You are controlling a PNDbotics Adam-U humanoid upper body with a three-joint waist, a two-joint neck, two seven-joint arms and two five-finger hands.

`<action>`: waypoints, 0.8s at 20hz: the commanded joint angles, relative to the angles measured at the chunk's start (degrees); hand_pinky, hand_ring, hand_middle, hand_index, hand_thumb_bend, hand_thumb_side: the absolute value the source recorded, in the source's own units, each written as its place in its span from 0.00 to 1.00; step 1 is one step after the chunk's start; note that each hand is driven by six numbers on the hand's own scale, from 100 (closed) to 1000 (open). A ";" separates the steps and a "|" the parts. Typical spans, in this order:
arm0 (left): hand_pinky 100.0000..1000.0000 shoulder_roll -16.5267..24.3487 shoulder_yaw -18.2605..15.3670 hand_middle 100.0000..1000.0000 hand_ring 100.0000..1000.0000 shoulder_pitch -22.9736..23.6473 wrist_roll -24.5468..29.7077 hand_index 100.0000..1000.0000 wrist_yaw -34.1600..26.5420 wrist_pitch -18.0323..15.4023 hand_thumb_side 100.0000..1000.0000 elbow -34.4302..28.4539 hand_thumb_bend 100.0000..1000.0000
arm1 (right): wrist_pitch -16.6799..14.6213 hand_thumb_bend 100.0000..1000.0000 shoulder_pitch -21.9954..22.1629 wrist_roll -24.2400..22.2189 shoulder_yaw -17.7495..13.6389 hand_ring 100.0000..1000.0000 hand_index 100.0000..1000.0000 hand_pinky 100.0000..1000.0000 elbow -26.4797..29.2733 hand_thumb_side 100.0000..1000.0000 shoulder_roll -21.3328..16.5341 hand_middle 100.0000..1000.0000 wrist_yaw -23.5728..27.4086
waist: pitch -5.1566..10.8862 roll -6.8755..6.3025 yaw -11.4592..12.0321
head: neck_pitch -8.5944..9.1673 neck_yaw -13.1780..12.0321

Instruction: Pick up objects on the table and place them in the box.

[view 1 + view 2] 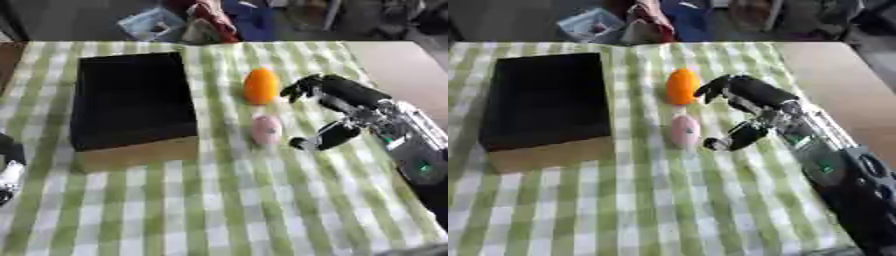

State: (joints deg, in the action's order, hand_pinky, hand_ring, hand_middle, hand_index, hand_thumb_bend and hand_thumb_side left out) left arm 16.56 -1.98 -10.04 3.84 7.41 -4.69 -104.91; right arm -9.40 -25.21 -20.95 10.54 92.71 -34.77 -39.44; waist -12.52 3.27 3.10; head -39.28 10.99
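Left hand (9,170): partly visible at the edge in the left eye view only; finger state indeterminable. Box (131,100): far left of right hand. Orange object (261,86), pink object (266,129): on bench (219,210), just left of right hand (750,112), which is spread, empty. Advice: close around one object only.

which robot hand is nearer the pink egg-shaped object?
Right. The right robot hand is open just right of the pink egg-shaped object, thumb beside it, not touching. The left robot hand sits at the view's far left edge, beyond the black box.
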 commanded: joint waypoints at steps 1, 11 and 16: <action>0.63 0.50 -0.28 0.48 0.48 -0.51 0.09 0.50 0.00 -0.18 0.00 -0.51 0.11 | -0.41 0.48 -1.40 -0.05 -0.07 0.73 0.82 0.67 -1.29 0.10 -0.51 0.60 -0.97 | 1.04 -0.12 0.00 | -0.07 0.27; 0.63 0.49 -0.17 0.48 0.48 -0.52 0.23 0.50 -0.03 -0.22 0.00 -0.51 0.11 | -1.23 0.47 -3.96 -0.02 1.01 0.72 0.79 0.67 -6.75 0.07 1.08 0.59 -3.16 | 1.00 -0.25 0.03 | -0.03 0.57; 0.63 0.46 -0.11 0.48 0.48 -0.51 0.31 0.50 -0.06 -0.24 0.00 -0.49 0.11 | -1.62 0.49 -5.66 0.76 1.04 0.71 0.77 0.66 -9.62 0.06 2.27 0.58 -4.58 | 1.04 -0.33 0.18 | 0.03 0.73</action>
State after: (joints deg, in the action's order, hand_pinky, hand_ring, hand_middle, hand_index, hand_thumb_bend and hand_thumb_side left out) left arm 16.56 -1.97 -10.05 4.06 7.40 -4.84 -104.91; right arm -10.88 -29.85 -20.53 12.03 83.29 -31.78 -43.40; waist -12.46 3.17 3.24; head -39.28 11.50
